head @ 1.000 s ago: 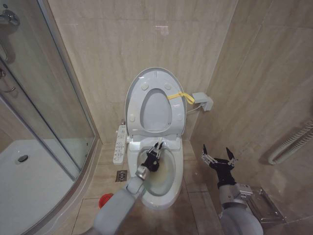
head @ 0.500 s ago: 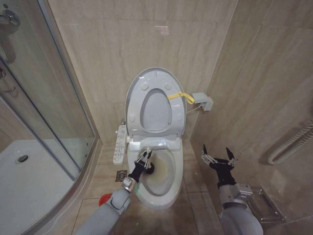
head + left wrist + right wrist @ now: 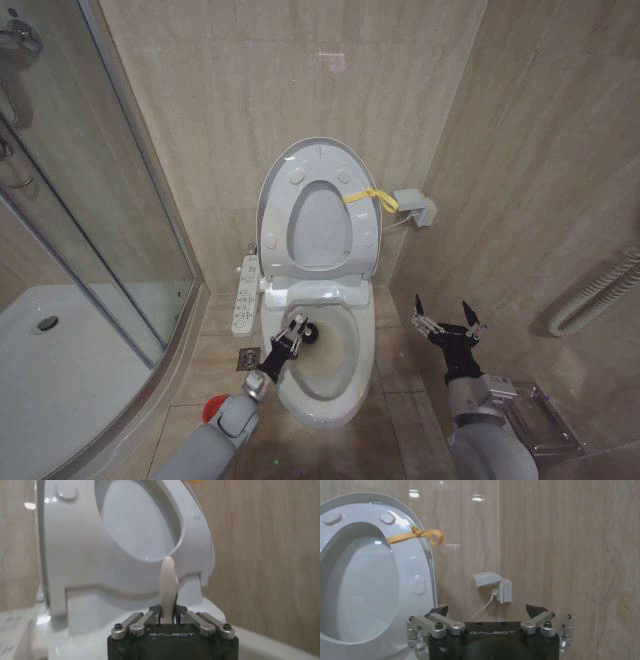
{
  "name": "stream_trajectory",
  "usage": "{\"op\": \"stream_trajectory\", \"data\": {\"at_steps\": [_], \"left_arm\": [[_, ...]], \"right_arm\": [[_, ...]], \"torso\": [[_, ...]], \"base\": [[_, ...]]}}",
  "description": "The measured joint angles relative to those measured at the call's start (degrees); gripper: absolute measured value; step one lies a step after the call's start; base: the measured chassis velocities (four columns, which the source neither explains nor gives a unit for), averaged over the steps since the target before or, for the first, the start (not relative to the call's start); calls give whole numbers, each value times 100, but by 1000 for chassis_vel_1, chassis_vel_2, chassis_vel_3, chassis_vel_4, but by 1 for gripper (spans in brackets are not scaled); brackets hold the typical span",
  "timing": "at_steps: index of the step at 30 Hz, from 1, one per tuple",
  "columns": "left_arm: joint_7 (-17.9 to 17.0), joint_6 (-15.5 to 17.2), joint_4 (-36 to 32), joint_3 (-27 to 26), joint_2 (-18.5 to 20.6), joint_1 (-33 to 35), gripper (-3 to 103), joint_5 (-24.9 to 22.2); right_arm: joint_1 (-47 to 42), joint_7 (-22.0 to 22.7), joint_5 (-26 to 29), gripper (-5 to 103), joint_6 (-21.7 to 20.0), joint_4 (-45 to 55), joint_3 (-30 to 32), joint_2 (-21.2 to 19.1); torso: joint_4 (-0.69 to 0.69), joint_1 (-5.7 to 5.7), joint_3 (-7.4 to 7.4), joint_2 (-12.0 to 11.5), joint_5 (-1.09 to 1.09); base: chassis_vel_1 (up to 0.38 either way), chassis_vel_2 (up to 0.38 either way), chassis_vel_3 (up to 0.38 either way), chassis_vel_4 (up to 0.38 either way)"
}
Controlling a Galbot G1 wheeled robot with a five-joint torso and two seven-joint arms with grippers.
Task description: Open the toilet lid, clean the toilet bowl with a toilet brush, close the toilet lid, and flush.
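Overhead, the head view is showing the toilet lid (image 3: 318, 158) standing upright against the tiled back wall, with the ring seat (image 3: 320, 228) raised against it and a yellow band (image 3: 368, 196) tied at the lid's right edge. The toilet bowl (image 3: 350, 385) is sitting open below, brownish staining showing on its inner wall. The left gripper (image 3: 292, 329) is reaching over the bowl's left rim, its jaws pinching the toilet brush (image 3: 298, 326), whose dark head is hanging just inside the rim near the bowl's rear left. A red holder (image 3: 213, 408) is resting on the floor tiles beside the left forearm, near the toilet's base. A white control panel (image 3: 245, 293) is jutting out along the bowl's left side. The right gripper (image 3: 447, 322) is hovering well to the right of the bowl, over the floor by the side wall, its jaws spread wide and holding nothing.

In the left wrist view, the left gripper (image 3: 169, 619) is pressing its jaws against the thin white brush handle (image 3: 168, 582), which is rising in front of the upright seat (image 3: 187, 528).

In the right wrist view, the right gripper (image 3: 489, 612) is pointing at the wall with its jaws apart, the lid (image 3: 417, 581) and its yellow band (image 3: 415, 535) to one side and a small grey wall box (image 3: 494, 586) straight ahead
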Motion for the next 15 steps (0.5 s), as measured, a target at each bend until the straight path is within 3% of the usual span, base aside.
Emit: {"op": "stream_trajectory", "data": {"at_steps": [15], "left_arm": [[-53,240,15,642,-743,-496,19,-26]], "right_arm": [[0,0,0,100,0,0,0,0]], "torso": [[0,0,0,0,1]], "base": [[0,0,0,0]]}}
